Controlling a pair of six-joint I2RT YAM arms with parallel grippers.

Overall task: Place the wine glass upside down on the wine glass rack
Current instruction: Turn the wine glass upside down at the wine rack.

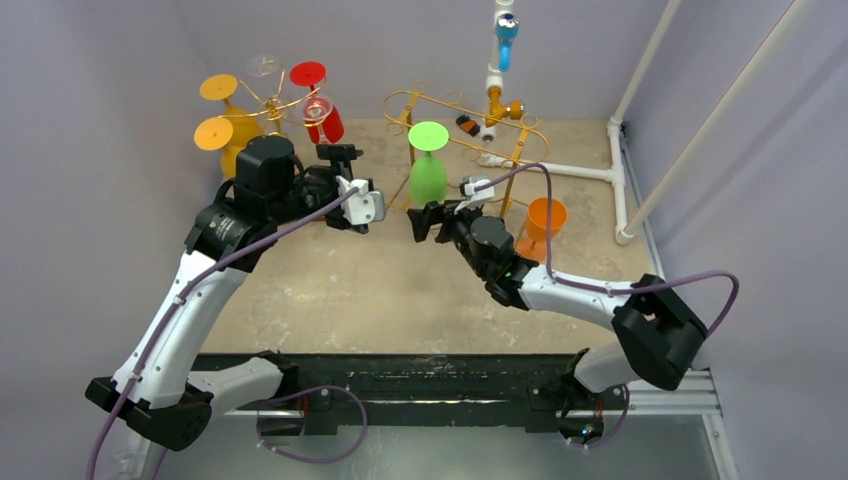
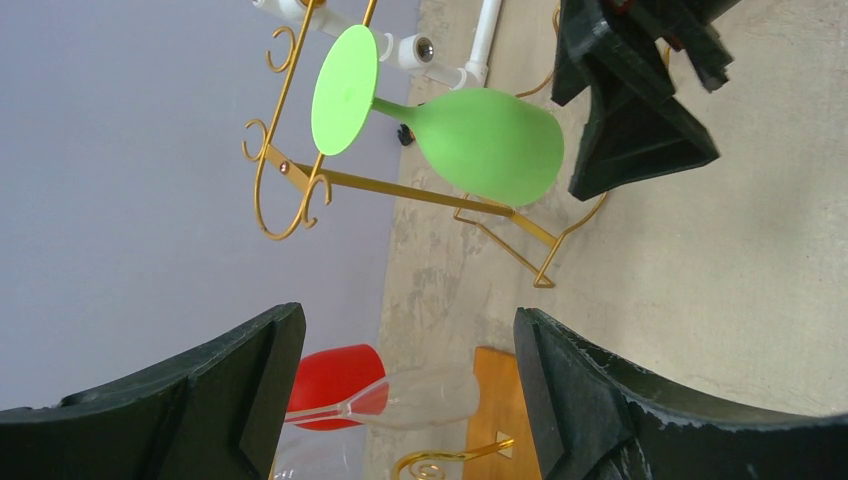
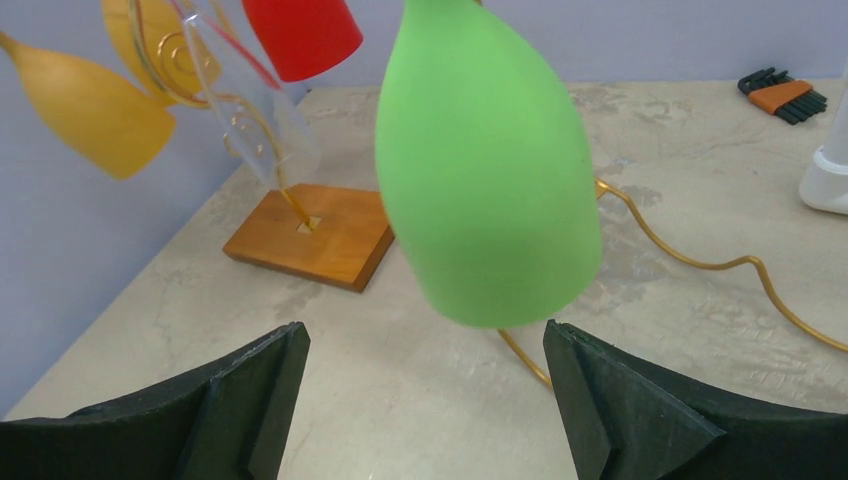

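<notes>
The green wine glass hangs upside down on the gold wire rack, its round foot resting on top of the rails. In the left wrist view the green glass hangs from the rack. My right gripper is open just in front of the bowl, apart from it. In its wrist view the bowl hangs above and beyond the spread right gripper. My left gripper is open and empty beside the other rack. A clear glass shows past the left gripper.
A second gold rack on a wooden base at the back left holds yellow, red and clear glasses. An orange glass stands upright at the right. A white pipe frame and a hex key set lie behind.
</notes>
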